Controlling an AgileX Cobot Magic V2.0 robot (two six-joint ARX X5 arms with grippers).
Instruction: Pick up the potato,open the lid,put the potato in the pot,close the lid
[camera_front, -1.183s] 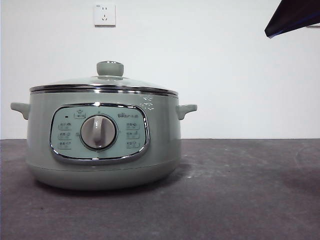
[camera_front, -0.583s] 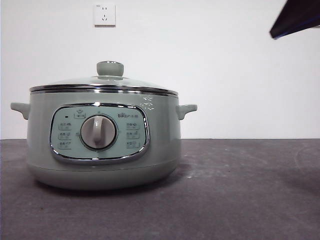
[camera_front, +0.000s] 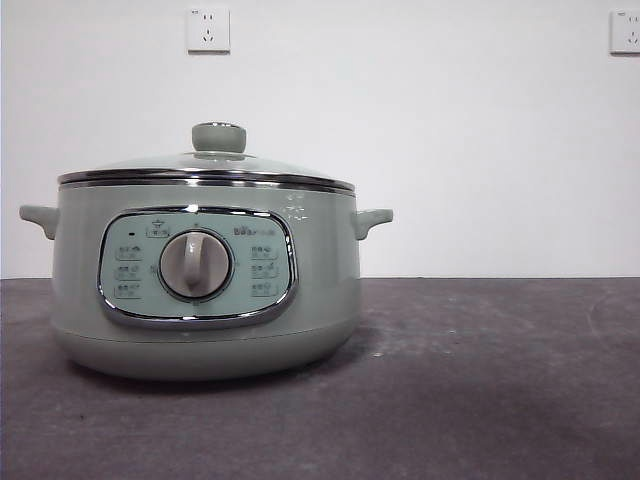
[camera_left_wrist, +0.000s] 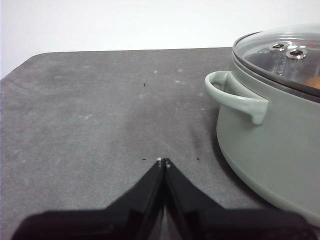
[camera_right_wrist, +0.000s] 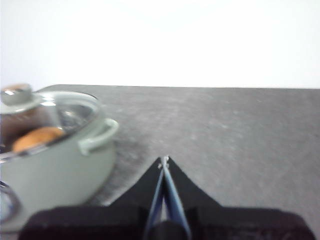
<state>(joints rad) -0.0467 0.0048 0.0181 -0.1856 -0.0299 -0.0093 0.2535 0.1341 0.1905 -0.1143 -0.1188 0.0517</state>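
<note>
Already the potato (camera_right_wrist: 37, 138) is being seen through the lid (camera_front: 205, 165) seated on the pot (camera_front: 205, 275); beside it, the left claw (camera_left_wrist: 163, 161) and right claw (camera_right_wrist: 164, 160) are being kept clenched, empty, above the bench (camera_front: 480, 380).

One pot (camera_front: 205, 290), one lid (camera_front: 205, 165), one potato (camera_right_wrist: 37, 138), two wall sockets (camera_front: 208, 29).

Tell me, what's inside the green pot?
Through the glass lid, the right wrist view shows the orange-brown potato lying inside the pot. The lid sits closed on top. From the front the pot's wall hides the potato, and the rest of the inside cannot be seen.
</note>
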